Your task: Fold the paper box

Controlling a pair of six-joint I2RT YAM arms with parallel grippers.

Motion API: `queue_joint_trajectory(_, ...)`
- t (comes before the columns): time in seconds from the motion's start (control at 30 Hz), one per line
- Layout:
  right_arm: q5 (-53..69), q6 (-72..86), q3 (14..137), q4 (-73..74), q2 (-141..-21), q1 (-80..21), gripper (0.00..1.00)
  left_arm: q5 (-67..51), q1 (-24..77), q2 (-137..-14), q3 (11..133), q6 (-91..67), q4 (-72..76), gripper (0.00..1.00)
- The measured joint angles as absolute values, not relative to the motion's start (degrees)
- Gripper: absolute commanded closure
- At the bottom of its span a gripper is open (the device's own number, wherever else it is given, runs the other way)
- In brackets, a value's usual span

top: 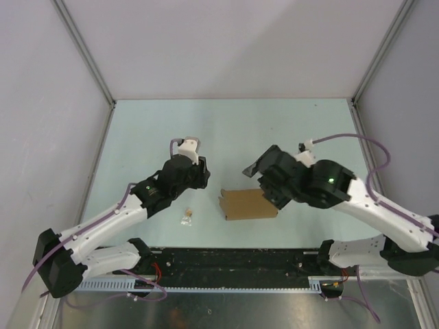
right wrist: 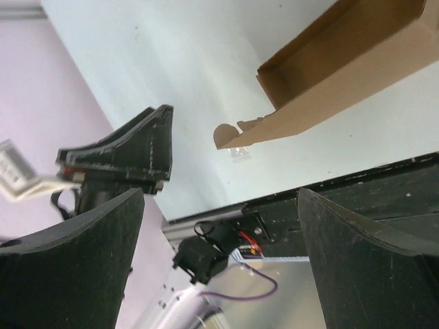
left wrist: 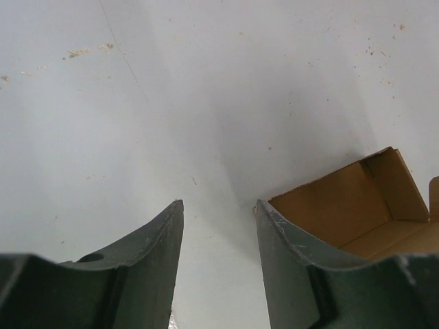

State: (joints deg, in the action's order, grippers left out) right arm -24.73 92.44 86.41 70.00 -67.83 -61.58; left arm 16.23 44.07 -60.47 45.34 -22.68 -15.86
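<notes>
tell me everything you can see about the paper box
The paper box is plain brown cardboard, unmarked, partly folded into a shallow rectangular shape with raised walls, open so its inside shows. A small rounded tab sticks out at one end. It lies on the pale table between the two arms, near the front edge. The open right gripper hangs close by without holding it.
</notes>
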Motion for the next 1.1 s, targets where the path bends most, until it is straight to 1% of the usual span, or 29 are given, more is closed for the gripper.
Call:
queue_joint_trajectory(0.1, -28.40, 101.95, 85.78, 71.31, -71.88, -65.54, 0.02, 16.19, 44.05, -59.13, 44.53, -23.03, -15.44, 0.48)
queue_joint_trajectory(0.27, -30.74, 108.71, 81.06, 71.18, -74.81, -65.54, 0.02, 16.12, 44.05, -57.47, 43.75, -23.07, -15.03, 0.48)
queue_joint_trajectory(0.6, -30.57, 112.07, 77.17, 68.55, -73.23, -58.85, 0.02, 16.05, 44.05, -56.01, 42.63, -23.07, -14.57, 0.48)
queue_joint_trajectory(0.8, -27.77, 112.53, 73.63, 67.33, -72.99, -59.09, 0.03, 16.08, 43.83, -55.44, 41.93, -23.09, -14.44, 0.48)
queue_joint_trajectory(0.9, -26.57, 112.53, 71.00, 66.78, -71.99, -58.92, 0.08, 16.08, 43.79, -55.44, 41.91, -23.09, -14.41, 0.48)
queue_joint_trajectory(0.97, -25.65, 112.51, 69.12, 66.06, -71.02, -58.57, 0.14, 16.08, 43.70, -55.44, 41.87, -23.09, -14.39, 0.48)
queue_joint_trajectory(1.03, -24.82, 112.31, 67.90, 65.36, -70.43, -58.13, 0.16, 16.05, 43.68, -55.44, 41.71, -23.09, -14.28, 0.48)
queue_joint_trajectory(1.1, -24.03, 112.07, 67.13, 64.53, -70.13, -57.82, 0.21, 16.05, 43.66, -55.48, 41.65, -23.09, -14.26, 0.48)
